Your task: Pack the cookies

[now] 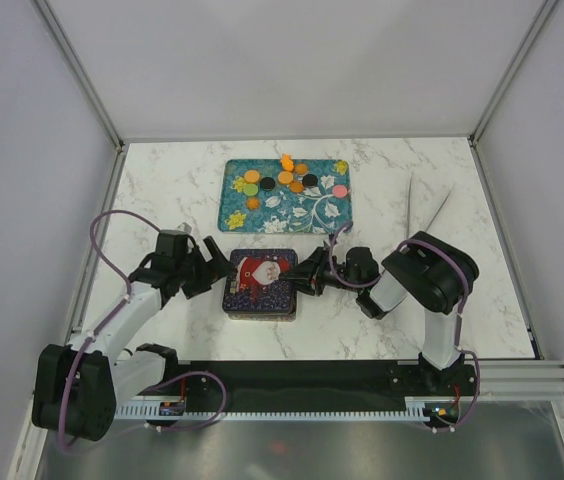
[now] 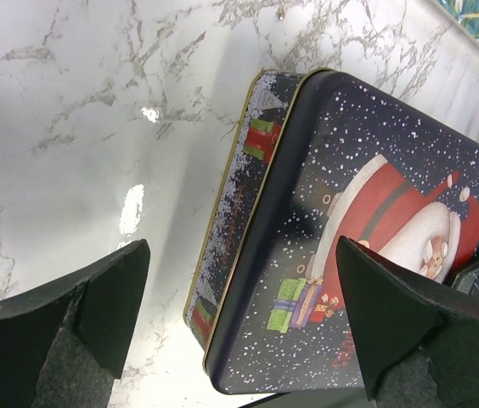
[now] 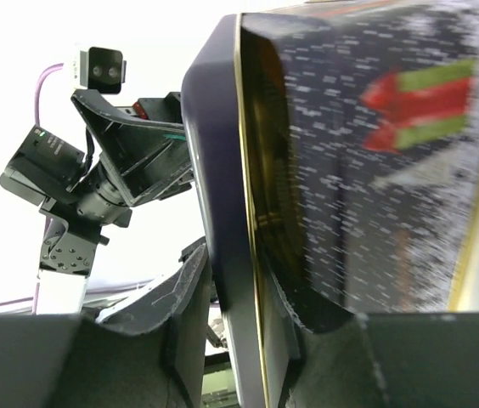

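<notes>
Flat round orange, green, black, pink cookies [image 1: 287, 180] lie on the teal tray [image 1: 237, 215]; left gripper [image 1: 216, 268] gapes, right gripper [image 1: 300, 276] is letting go of the tin lid [image 1: 258, 282].

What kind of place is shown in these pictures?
Probably a robotics lab test cell, not a kitchen: white panel walls in a metal frame enclose a marble-patterned table, and the left arm and right arm are bolted to a rail at its near edge.

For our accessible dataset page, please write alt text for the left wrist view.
A dark blue Christmas tin showing Santa sits on a white marble table, seen between the open jaws of the left gripper.
</notes>
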Robot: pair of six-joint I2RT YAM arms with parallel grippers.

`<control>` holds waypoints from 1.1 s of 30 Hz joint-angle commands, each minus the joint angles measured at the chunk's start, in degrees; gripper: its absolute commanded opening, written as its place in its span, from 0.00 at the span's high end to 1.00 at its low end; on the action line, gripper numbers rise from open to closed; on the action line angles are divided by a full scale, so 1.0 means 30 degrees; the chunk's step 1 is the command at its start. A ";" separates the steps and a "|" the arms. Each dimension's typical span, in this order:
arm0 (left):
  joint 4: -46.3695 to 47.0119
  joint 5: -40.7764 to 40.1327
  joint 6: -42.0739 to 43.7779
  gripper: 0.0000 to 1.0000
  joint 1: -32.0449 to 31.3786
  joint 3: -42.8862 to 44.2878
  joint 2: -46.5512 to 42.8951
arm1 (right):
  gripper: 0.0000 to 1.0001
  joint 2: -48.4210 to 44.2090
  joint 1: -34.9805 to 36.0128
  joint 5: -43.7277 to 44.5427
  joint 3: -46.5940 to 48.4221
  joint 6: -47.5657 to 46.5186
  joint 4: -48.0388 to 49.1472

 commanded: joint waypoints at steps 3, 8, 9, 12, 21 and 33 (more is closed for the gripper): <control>0.0840 -0.0356 0.0739 0.02 -0.0265 -0.0134 0.0286 | 0.62 -0.0862 -0.0595 -0.0587 -0.0813 -0.0204 0.5556; 0.0899 -0.0444 0.0593 0.02 -0.0441 -0.0018 0.0521 | 0.62 -0.1214 -0.1356 -0.0938 -0.1429 -0.0321 0.5438; 0.0928 -0.0502 0.0621 0.02 -0.0558 0.0041 0.0579 | 0.62 -0.1272 -0.1415 -0.1026 -0.1604 -0.0379 0.5467; 0.0987 -0.0561 0.0562 0.02 -0.0908 0.0187 0.0755 | 0.62 -0.1360 -0.1825 -0.1172 -0.2014 -0.0555 0.5439; 0.1017 -0.0942 0.0504 0.02 -0.1906 0.0919 0.1516 | 0.56 -0.2646 -0.2500 -0.1144 -0.2660 -0.2136 0.3362; -0.0185 -0.1381 0.1588 0.02 -0.2229 0.2414 0.2425 | 0.46 -0.8007 -0.2617 0.1197 -0.0671 -0.9163 -1.1016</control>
